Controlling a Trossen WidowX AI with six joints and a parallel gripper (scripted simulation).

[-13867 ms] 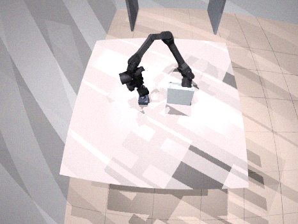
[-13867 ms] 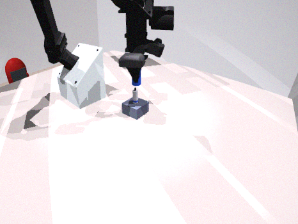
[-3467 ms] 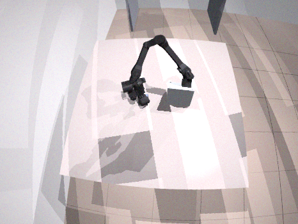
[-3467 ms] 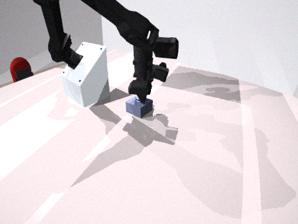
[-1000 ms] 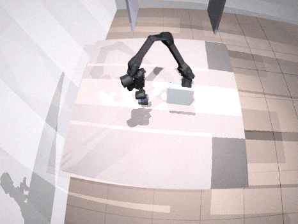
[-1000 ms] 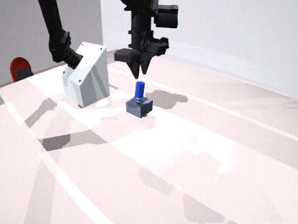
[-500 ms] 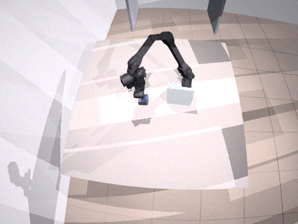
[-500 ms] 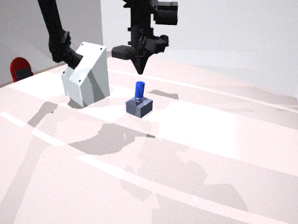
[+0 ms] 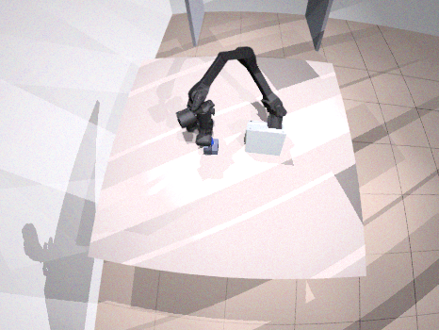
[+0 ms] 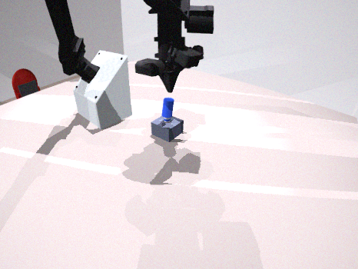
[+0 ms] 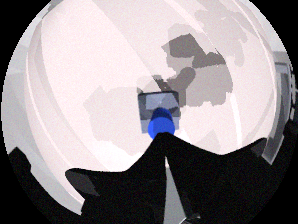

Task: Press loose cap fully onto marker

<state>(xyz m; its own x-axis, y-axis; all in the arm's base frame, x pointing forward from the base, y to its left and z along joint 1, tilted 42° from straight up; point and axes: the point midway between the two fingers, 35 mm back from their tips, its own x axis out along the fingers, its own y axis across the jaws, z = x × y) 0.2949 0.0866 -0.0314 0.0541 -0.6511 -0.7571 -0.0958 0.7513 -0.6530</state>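
The blue cap (image 10: pixel 167 107) (image 11: pixel 161 127) sits over the top of the marker, which stands in the dark blue-grey holder block (image 10: pixel 168 131) (image 9: pixel 213 152) (image 11: pixel 143 109). A thin light ring shows at the cap's lower edge, just above the block. Cap and marker lean very slightly in the exterior view. Whether the cap is fully seated cannot be told. My gripper (image 10: pixel 170 90) (image 11: pixel 162 136) is shut with nothing between its fingers. Its tips point down just above the cap, with a small gap in the exterior view.
The arm's pale, slanted base block (image 10: pixel 111 77) (image 9: pixel 265 140) stands beside the holder block. The arm arches from it over the table (image 9: pixel 226 226). A red rounded object (image 10: pixel 24 78) is beyond the table in the exterior view.
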